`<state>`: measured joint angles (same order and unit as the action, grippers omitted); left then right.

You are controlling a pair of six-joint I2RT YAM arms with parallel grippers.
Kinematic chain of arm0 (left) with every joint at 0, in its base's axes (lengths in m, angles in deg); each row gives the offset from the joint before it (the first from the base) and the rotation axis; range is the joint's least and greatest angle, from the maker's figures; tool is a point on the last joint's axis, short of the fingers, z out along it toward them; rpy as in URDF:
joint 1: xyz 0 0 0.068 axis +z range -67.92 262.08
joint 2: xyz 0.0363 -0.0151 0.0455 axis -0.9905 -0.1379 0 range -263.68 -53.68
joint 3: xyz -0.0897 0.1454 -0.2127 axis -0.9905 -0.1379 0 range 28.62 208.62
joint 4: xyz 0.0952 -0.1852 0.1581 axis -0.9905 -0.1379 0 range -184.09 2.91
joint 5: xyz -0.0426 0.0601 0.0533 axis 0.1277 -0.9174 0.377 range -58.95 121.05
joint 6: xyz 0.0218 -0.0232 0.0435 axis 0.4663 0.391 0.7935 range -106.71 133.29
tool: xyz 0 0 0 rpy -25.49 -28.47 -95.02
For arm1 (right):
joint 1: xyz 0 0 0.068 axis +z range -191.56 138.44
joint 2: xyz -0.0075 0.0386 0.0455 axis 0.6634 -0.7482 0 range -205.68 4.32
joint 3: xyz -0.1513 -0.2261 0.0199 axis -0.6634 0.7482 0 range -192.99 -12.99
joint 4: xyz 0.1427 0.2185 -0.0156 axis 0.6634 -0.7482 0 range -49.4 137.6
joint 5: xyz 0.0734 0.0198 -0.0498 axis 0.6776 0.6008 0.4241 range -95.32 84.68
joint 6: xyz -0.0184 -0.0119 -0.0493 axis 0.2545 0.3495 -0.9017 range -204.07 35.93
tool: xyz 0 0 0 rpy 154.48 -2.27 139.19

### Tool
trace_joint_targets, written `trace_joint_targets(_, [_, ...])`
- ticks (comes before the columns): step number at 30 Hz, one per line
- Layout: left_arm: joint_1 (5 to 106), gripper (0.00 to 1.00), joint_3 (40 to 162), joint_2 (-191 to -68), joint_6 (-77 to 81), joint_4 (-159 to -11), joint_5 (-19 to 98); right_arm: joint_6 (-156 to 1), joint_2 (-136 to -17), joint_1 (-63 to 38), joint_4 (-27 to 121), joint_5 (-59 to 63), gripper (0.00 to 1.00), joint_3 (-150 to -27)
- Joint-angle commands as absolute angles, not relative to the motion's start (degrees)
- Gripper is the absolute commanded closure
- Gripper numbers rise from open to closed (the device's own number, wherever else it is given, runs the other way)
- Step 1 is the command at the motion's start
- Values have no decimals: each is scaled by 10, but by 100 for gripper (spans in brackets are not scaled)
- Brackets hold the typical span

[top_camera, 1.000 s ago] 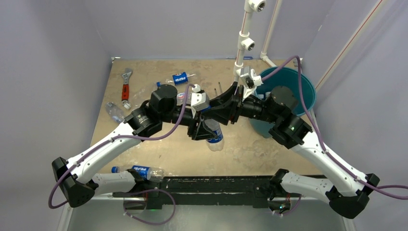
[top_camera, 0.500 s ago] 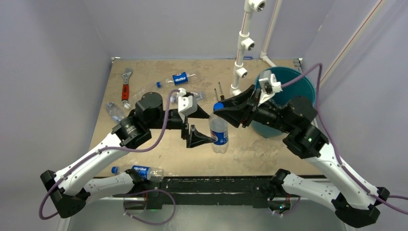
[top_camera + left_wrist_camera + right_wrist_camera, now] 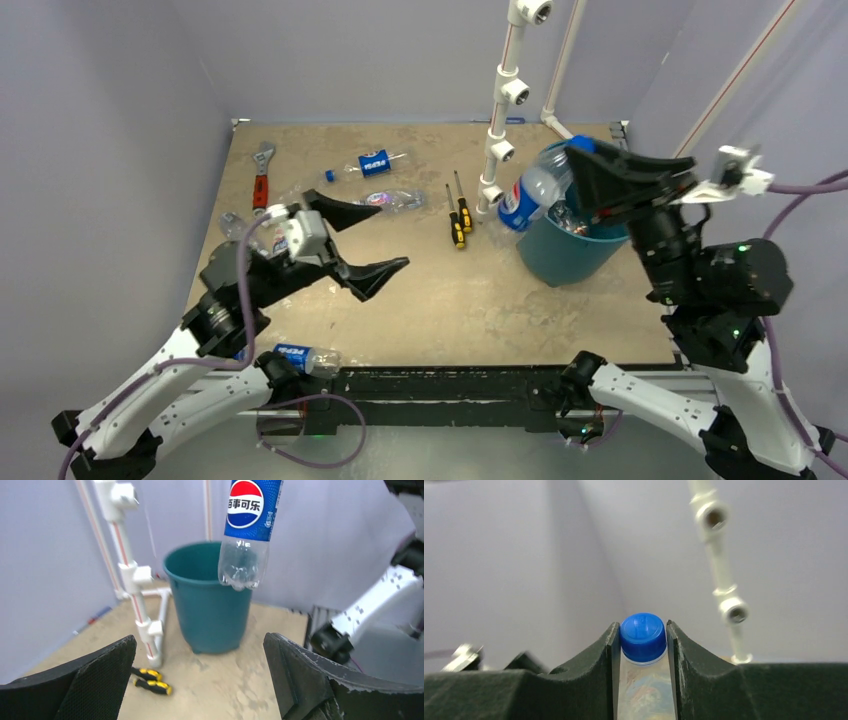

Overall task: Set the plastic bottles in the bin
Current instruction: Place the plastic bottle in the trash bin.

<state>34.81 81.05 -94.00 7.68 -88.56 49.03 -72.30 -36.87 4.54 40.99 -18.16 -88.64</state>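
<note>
Our right gripper pinches the bottle by its neck so it dangles above the bin's rim, ready for dropping; left gripper gapes wide, empty.

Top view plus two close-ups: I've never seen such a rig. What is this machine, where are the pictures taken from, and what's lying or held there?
These are two robot arms bolted to a table. The wide picture is from a camera above and behind them; each close-up is from a wrist camera. The right gripper holds a bottle by its cap end up at the bin's rim. The left gripper is open and empty. On the table lie more bottles, a wrench and two screwdrivers, near a white pipe frame.
</note>
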Motion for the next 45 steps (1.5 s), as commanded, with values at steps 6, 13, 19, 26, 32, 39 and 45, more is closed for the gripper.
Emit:
trace_joint_targets(6, [351,1,765,-917,56,-792,375,-955,-464,46,577,-569,100,-941])
trace_joint_targets(13, [351,1,741,-903,31,-783,225,-1069,-535,-5,699,-643,100,-946])
trace_joint_targets(19, [351,1,716,-854,30,-780,141,-912,-593,-211,538,-592,100,-941])
trace_joint_targets(26, [351,1,730,-870,1,-810,77,-736,-613,-310,436,-551,100,-839])
trace_joint_targets(32, [351,1,724,-873,-6,-816,89,-686,-581,-313,388,-470,81,-781])
trace_joint_targets(39, [351,1,722,-881,-11,-815,92,-671,-520,-313,365,-433,19,-786])
trace_joint_targets(45, [351,1,726,-890,-16,-824,77,-634,-464,-312,315,-321,15,-823])
